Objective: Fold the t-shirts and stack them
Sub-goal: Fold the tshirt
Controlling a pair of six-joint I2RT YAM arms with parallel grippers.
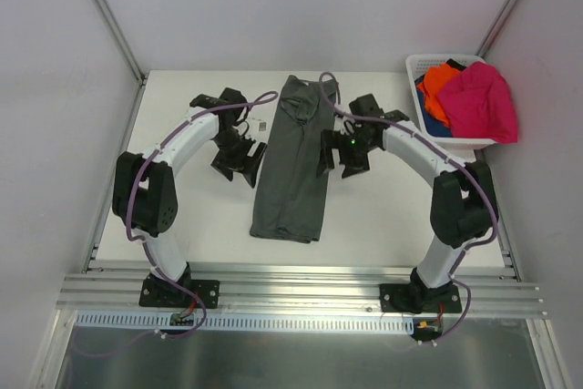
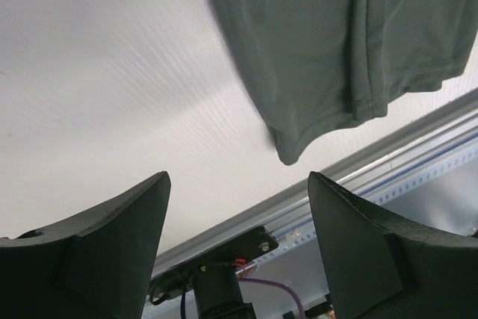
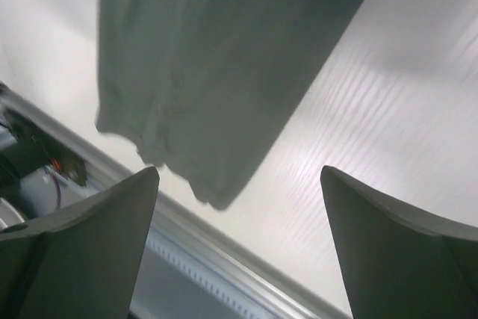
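A dark grey-green t-shirt lies folded into a long narrow strip down the middle of the table; its near hem also shows in the left wrist view and the right wrist view. My left gripper hovers just left of the strip, open and empty. Just right of the strip is my right gripper, open wide with nothing between its fingers. Magenta-pink, orange and blue t-shirts are heaped in the basket.
The white lattice basket stands at the table's back right corner. An aluminium rail runs along the near edge by the arm bases. Grey walls close in the table on three sides.
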